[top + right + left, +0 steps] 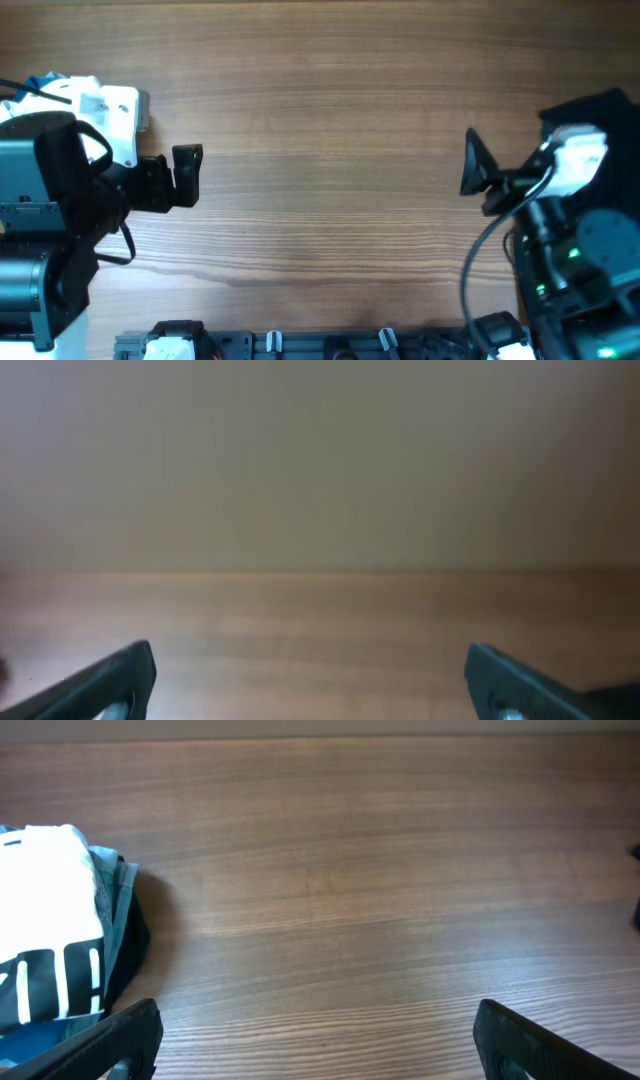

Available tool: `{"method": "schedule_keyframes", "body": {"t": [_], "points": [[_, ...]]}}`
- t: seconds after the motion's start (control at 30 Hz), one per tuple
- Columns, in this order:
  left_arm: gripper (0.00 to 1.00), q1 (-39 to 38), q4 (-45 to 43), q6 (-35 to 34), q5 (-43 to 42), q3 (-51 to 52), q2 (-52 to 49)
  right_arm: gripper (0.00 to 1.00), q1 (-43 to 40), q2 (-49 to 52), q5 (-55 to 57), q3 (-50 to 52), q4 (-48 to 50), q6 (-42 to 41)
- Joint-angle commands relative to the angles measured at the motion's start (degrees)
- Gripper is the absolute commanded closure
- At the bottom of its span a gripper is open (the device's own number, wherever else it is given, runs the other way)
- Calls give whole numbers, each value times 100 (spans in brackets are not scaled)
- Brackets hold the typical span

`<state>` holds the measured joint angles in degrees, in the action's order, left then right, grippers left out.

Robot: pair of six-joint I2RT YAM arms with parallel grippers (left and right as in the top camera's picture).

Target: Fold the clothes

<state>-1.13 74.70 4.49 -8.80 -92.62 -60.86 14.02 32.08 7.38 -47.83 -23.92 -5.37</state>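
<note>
Two arms flank the wooden worktop (320, 90), the left arm (60, 200) at its left end and the right arm (590, 240) at its right end, well apart from each other. The left jaws stand wide open with nothing between them. In the left wrist view their two dark fingers (125, 1035) show only at the bottom corners, with wood grain across the gap. The right jaws are spread just as wide and grip nothing, and their fingers (120, 675) likewise sit at the bottom corners of the right wrist view. The white T-shirt (45, 910), black block print facing up, lies at the left edge of the left wrist view. It rests on top of grey-blue fabric (120, 900), clear of the left jaws.
</note>
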Motion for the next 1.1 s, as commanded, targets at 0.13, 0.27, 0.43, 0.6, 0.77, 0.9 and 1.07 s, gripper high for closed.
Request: {"method": "schedule_keyframes", "body": {"t": [0.13,0.27,0.43,0.6,0.77,0.9,1.07], "points": [[0,-31,-24,109,33,2,11,0,-168,-2472,-485,3104,979,-94],[0,-31,-24,109,33,2,11,0,-173,-3191,-448,4439,1991,-280],[0,-31,-24,109,33,2,11,0,-173,-3185,-444,4756,2476,-378],[0,-31,-24,109,33,2,11,0,-173,-3180,-446,4754,2474,-380],[0,-31,-24,109,33,2,11,0,-173,-3180,-444,4754,2474,-380],[0,-31,-24,109,33,2,11,0,-173,-3180,-444,4754,2474,-380],[0,-42,-13,109,35,4,13,0,-173,-3180,-446,4754,2474,-380]]}}
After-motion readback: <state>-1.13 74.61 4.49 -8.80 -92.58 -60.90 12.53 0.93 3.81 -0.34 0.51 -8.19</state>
